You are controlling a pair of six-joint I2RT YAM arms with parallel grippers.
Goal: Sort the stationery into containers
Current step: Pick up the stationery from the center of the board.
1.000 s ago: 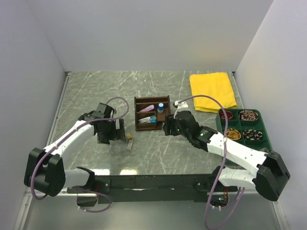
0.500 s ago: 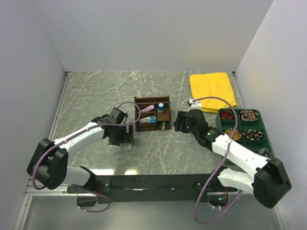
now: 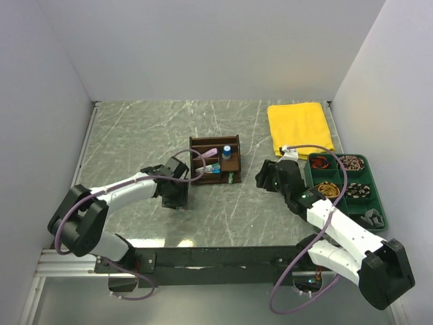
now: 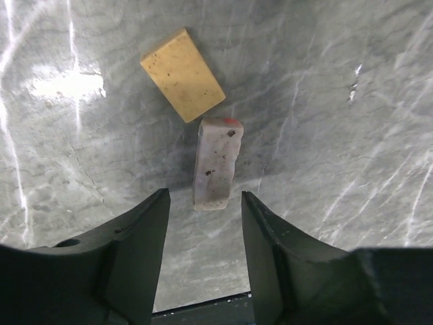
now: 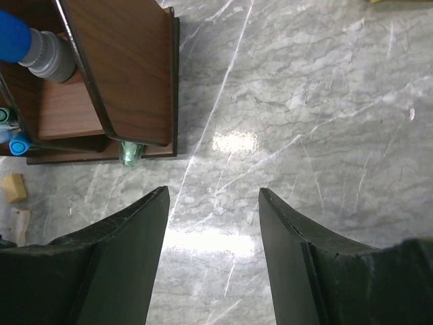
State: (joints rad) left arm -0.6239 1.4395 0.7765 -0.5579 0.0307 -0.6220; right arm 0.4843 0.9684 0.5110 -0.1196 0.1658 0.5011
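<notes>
While most small items already sat in the wooden organiser (image 3: pixel 215 160), two erasers lay loose on the table (image 3: pixel 135 135) just off its near left corner. The left gripper (image 4: pixel 204 200) hung low over them, jaws apart, nothing held. The pale eraser (image 4: pixel 216 163) lay lengthwise in line w/ the gap, its near end just btwn the fingertips (image 4: pixel 159 203), not touched as far as could be told. The tan eraser (image 4: pixel 183 74) lay just beyond at an angle, one corner nearly meeting the pale one's far end.

Step in hand, by my reading: pick-up of the pale eraser. Next move prob. called for a short reach fwd and down so the jaws flank its long sides, then a close w/o nudging the tan one.

To the right, the organiser held a blue-capped bottle (image 5: pixel 27 42) upright in its far right compartment, plus pens (image 3: pixel 211 169) and a pink item (image 3: pixel 208 153) in others. A small green item sat in its near right compartment, one end poking out. The right gripper (image 5: pixel 213 194) hovered right of the organiser, jaws apart, empty. Further right sat the green tray (image 3: pixel 339 176) w/ coiled bands (image 3: pixel 329 190), and beyond it, to its left, the yellow cloth (image 3: pixel 300 128). Task looked mostly done: erasers left.
</notes>
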